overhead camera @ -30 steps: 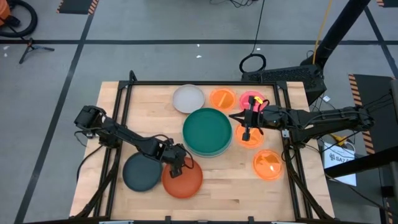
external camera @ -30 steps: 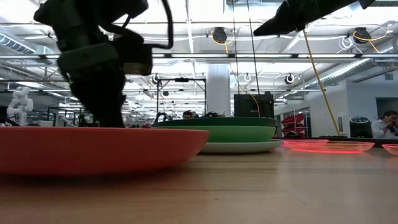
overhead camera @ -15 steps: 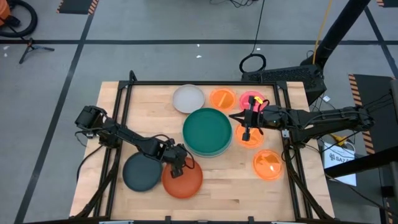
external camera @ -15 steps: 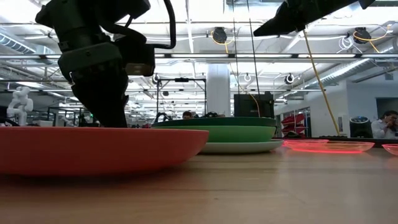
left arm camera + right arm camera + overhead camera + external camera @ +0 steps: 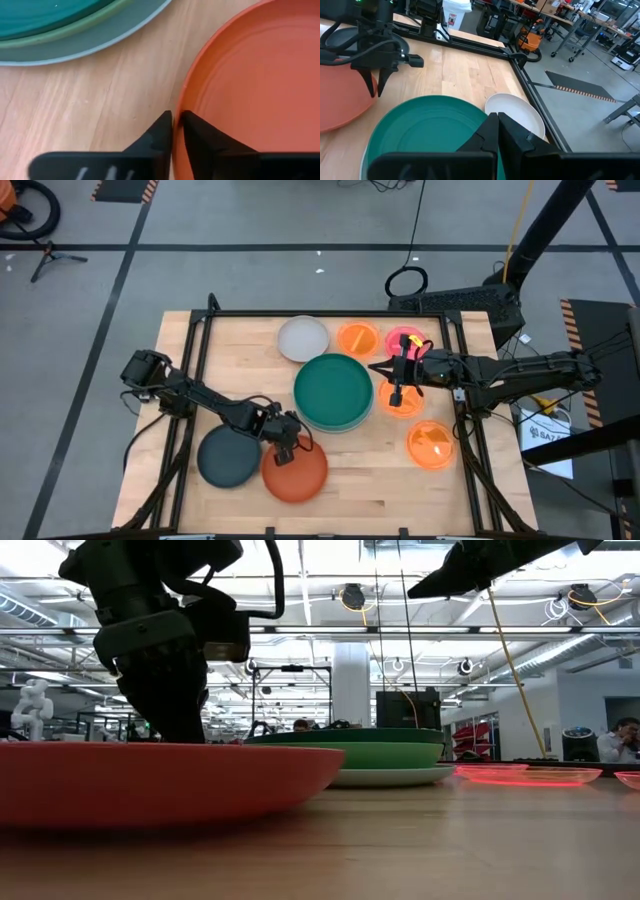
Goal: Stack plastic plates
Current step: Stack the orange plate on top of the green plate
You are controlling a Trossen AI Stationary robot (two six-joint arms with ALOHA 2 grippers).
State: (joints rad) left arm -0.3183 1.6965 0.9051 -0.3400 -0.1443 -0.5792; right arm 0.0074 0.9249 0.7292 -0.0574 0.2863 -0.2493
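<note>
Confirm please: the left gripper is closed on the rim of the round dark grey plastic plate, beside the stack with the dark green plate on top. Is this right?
Not quite. The left gripper is closed on the rim of the round rust-orange plastic plate, not the dark grey plastic plate, which lies untouched beside it. The left wrist view shows this. The stack with the dark green plate on top is indeed next to it.

A rust-orange plate [image 5: 150, 780] fills the near left of the wooden worktop [image 5: 420, 850]. The left end effector [image 5: 160, 670] comes down behind its far rim. Farther back sits a stack with a dark green plate [image 5: 350, 737] on top, and a pink plate [image 5: 528, 776] lies to its right.
</note>
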